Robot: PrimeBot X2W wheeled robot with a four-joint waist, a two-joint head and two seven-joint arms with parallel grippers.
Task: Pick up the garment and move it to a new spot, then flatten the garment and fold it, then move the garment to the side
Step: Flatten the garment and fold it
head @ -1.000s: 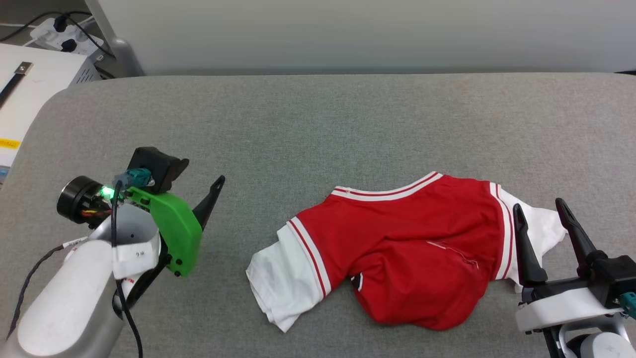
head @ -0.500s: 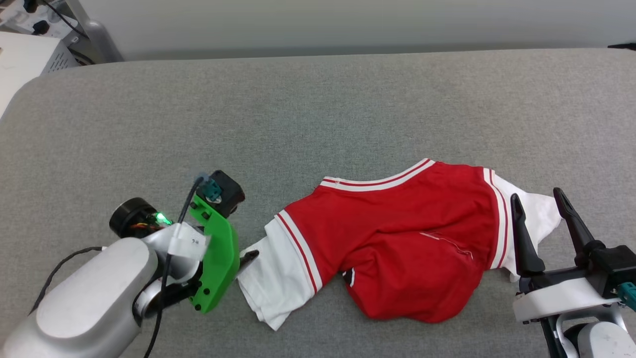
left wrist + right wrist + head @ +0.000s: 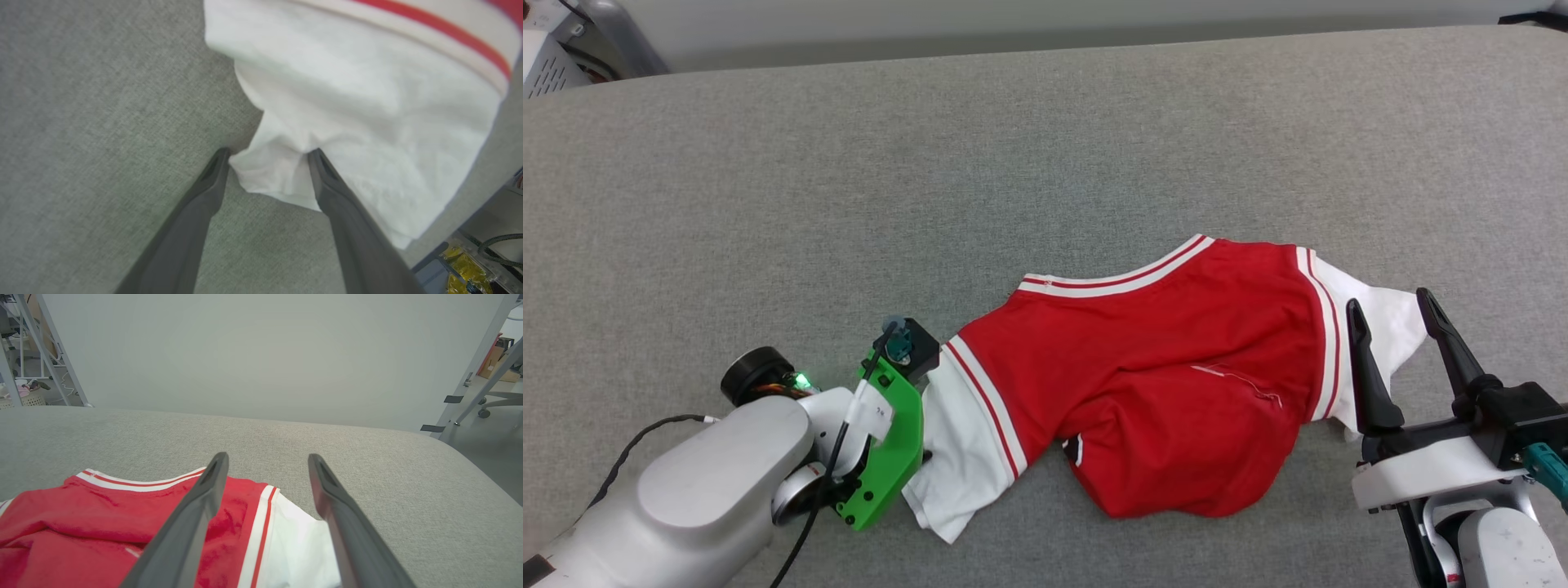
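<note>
item: red jersey tee w/ white sleeves, striped trim, crumpled on grey fabric table, near-R part | L gripper: released, fingers spread astride tee's L-side white sleeve edge, not clamped | R gripper: released, fingers spread above tee's R-side sleeve

The garment is a red shirt with white short sleeves and red-and-white stripes. It lies crumpled on the gray bench, its neck toward the far side and one sleeve at each end.
</note>
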